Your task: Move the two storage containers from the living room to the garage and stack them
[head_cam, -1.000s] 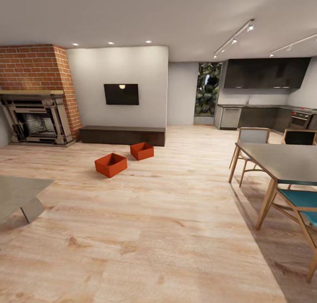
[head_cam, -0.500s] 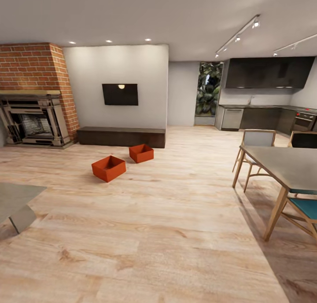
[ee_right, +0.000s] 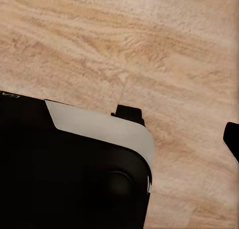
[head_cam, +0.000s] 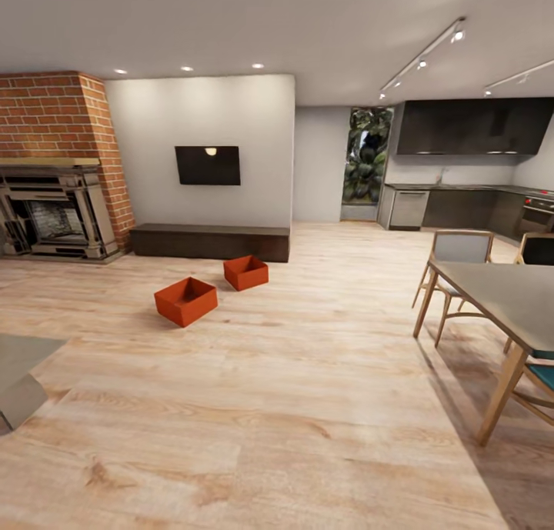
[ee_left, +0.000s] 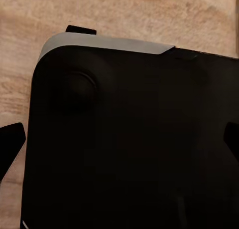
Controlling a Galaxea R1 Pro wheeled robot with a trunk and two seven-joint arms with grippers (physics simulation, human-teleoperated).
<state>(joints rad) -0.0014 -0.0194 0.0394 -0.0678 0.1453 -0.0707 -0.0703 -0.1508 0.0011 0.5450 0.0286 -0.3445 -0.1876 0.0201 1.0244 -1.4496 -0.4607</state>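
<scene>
Two orange-red storage containers stand open-topped on the living room's light wood plank floor (head_cam: 292,391), ahead and a little left of me. The nearer container (head_cam: 185,301) sits slightly left of the farther one (head_cam: 246,272), which lies just in front of the long dark low cabinet (head_cam: 209,241). My left gripper (ee_left: 122,141) hangs open over the robot's black base, its dark fingertips (ee_left: 10,146) at the picture's two sides. My right gripper (ee_right: 119,144) is open above the wood floor, with one fingertip (ee_right: 233,139) at the picture's edge. Neither holds anything.
A brick fireplace (head_cam: 54,168) stands at the far left and a black TV (head_cam: 207,165) hangs on the white wall. A dining table (head_cam: 500,291) with chairs (head_cam: 458,253) is at the right. A grey table corner (head_cam: 19,368) juts in at the near left. A dark kitchen (head_cam: 469,207) lies behind.
The whole head view has shifted: the camera has moved forward, so the room looks slightly closer. The containers keep their places on the floor.
</scene>
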